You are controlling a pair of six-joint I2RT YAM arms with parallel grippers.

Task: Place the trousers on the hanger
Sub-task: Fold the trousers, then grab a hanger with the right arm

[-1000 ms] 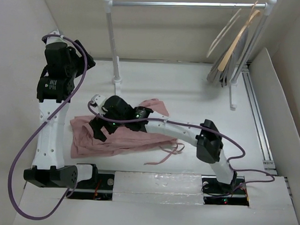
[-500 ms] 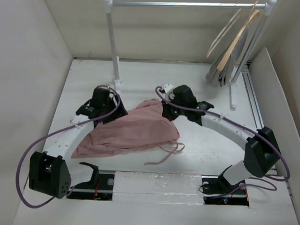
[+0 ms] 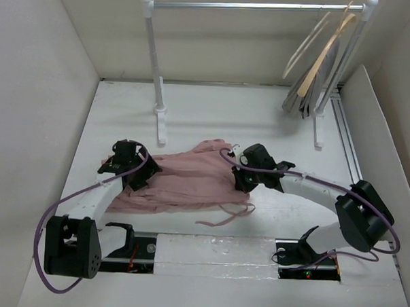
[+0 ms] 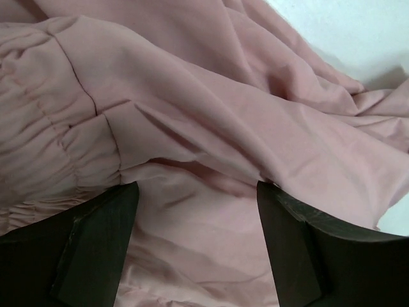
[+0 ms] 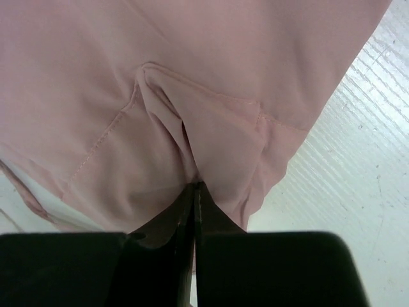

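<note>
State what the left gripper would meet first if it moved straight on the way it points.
The trousers: their pink fabric fills the gap ahead of the open left gripper, probably very close, though depth is unclear.

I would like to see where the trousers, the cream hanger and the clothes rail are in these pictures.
trousers (image 3: 183,180): top view, middle of the pink fabric.
cream hanger (image 3: 304,41): top view, on its thin curved arm.
clothes rail (image 3: 252,6): top view, middle of the horizontal bar.
</note>
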